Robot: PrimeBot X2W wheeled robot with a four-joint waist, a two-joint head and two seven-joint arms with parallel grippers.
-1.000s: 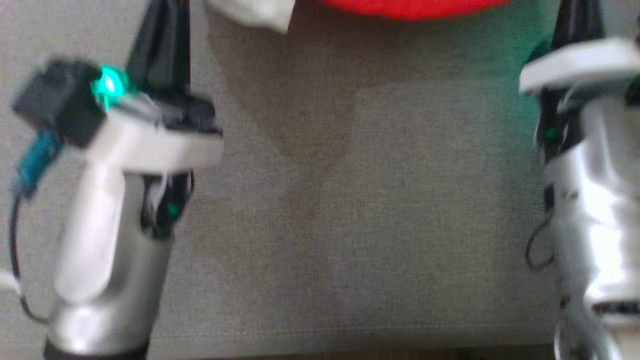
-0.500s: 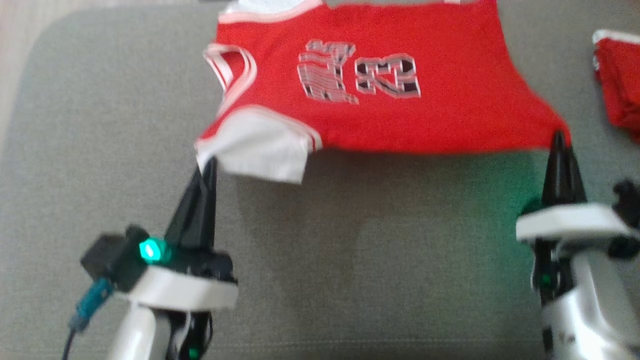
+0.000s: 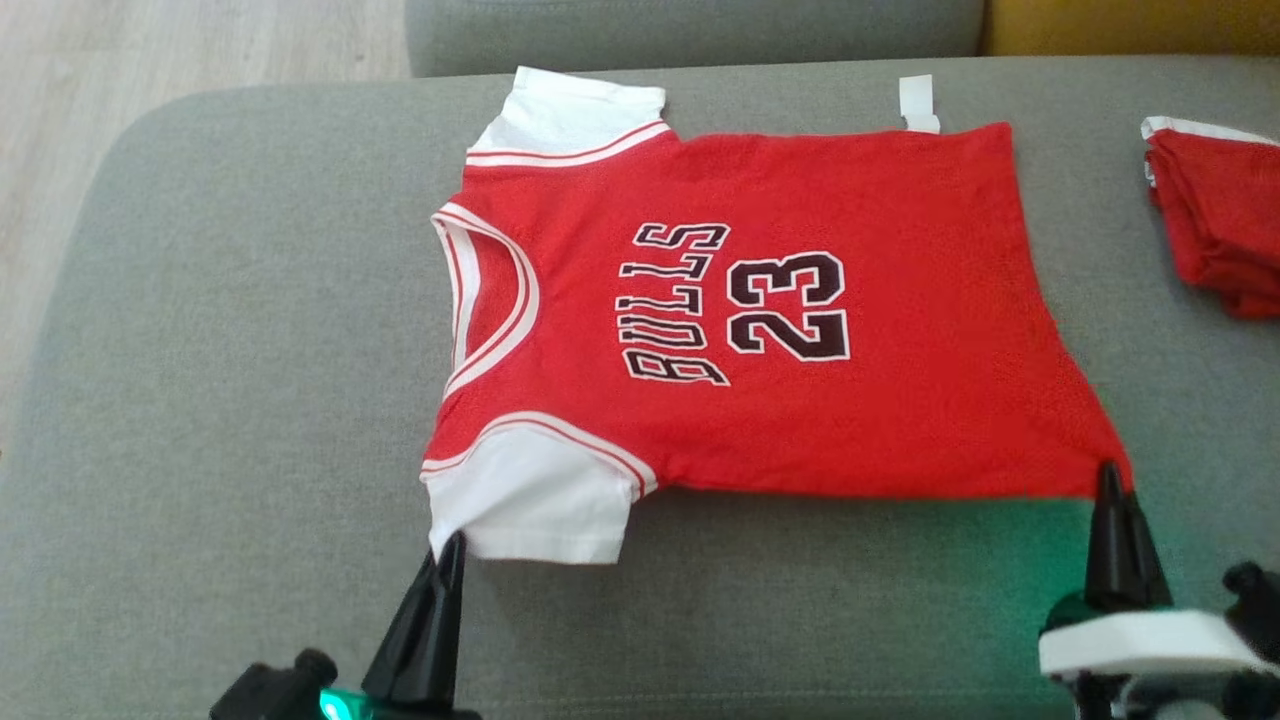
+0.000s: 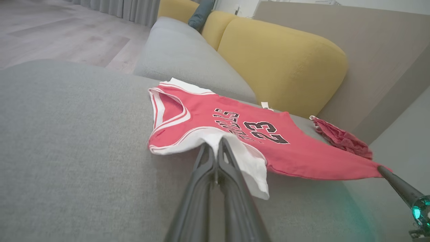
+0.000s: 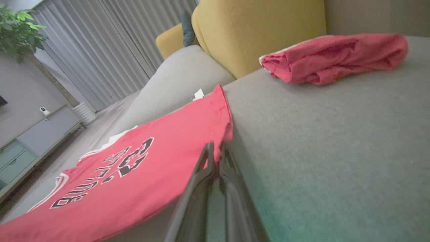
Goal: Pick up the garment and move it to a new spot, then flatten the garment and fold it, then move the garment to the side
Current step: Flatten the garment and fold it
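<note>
Looks like the left gripper (image 3: 453, 545) is pinched shut on the white sleeve (image 3: 530, 500) and the right gripper (image 3: 1108, 475) on the hem corner (image 3: 1105, 455) of the jersey (image 3: 760, 330) spread on the grey cushion (image 3: 250, 350), so any uneven tug could slip a corner free or bunch it up.

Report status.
Left gripper shut on white sleeve, right gripper on hem corner. Red Bulls 23 jersey spread on grey sofa cushion. Folded red garment aside, clear.
</note>
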